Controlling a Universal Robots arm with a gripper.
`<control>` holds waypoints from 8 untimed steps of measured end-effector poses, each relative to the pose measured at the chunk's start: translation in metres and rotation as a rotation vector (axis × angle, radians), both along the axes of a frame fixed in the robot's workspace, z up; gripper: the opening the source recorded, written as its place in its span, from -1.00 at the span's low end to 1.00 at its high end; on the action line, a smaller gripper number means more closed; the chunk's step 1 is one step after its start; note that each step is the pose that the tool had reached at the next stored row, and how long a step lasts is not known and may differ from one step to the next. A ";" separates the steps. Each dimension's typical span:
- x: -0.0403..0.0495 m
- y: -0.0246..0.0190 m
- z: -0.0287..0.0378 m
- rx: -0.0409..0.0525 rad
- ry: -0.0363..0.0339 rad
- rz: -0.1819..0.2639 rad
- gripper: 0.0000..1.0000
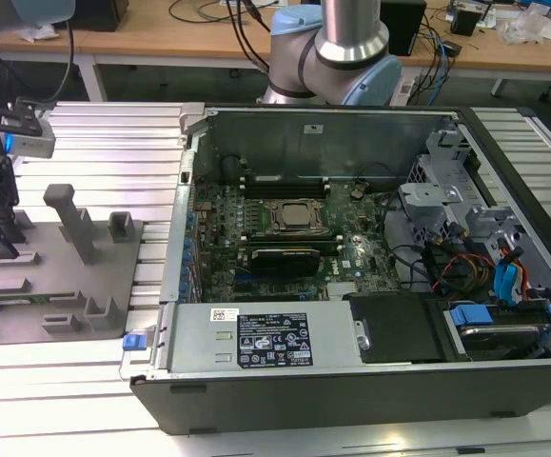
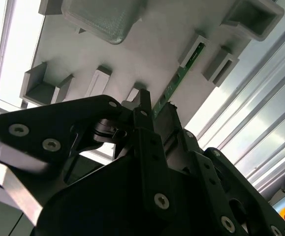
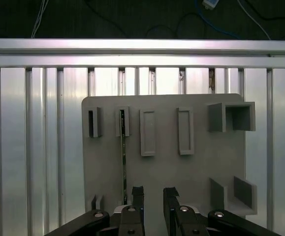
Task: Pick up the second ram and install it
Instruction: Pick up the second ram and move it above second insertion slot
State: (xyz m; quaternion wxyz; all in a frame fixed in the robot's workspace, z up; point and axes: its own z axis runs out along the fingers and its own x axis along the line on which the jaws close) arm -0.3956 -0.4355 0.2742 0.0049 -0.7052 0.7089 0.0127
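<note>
Here, fingers (image 3: 139, 195) spread and empty, over grey fixture tray (image 1: 66, 286) at the exterior view's left, second ram (image 2: 179, 77) on edge just beside them.

**Crowded Tray, Open-Topped Case**

The tool (image 3: 153, 192) hung over the grey fixture tray (image 1: 113, 271) with its fingers apart and nothing between them. The second ram (image 2: 178, 76) stood on edge in its slot just beside one finger, and a raised rectangular frame (image 3: 147, 132) rose from the tray close beside the ram, narrowing the room there. In the exterior view a tall post (image 1: 69, 221) and a shorter block (image 1: 123, 226) stood up from the tray between the tool and the computer case (image 1: 182, 219). A strip of bare slatted counter (image 1: 153, 271) separated tray and case. The case lay open at the top. Cables (image 1: 461, 267) crowded its inside toward the exterior view's right.
</note>
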 end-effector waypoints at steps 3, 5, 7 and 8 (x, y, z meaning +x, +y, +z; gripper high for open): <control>0.0000 -0.0007 -0.0025 0.0001 -0.0001 0.000 -0.40; 0.0000 -0.0011 -0.0035 0.0000 0.0000 0.000 -0.40; 0.0001 -0.0027 -0.0055 0.0002 -0.0003 0.000 -0.40; 0.0000 -0.0038 -0.0060 0.0001 -0.0002 0.000 -0.40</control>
